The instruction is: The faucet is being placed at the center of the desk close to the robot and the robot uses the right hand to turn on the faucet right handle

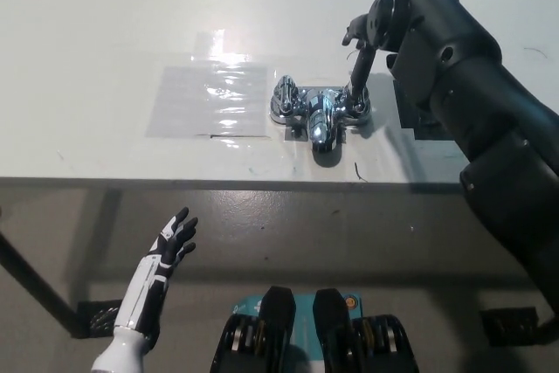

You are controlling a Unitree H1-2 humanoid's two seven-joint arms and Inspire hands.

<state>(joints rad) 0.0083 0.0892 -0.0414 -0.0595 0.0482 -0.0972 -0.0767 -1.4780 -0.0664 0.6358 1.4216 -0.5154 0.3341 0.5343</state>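
Faucet right handle (356, 105) under right hand (368, 34)

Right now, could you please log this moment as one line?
faucet: centre of desk, near edge | right hand: finger on right handle | left hand: open, held in front of desk

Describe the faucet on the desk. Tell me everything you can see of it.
The faucet looks like shiny chrome metal: a flat base, two knob-like handles and a short spout between them pointing toward the robot. It stands upright near the front edge of the desk, about mid-width, just right of a clear plastic sheet. The black right robot hand reaches down from above, and one finger appears to touch the right handle. The left handle is untouched. No water shows.
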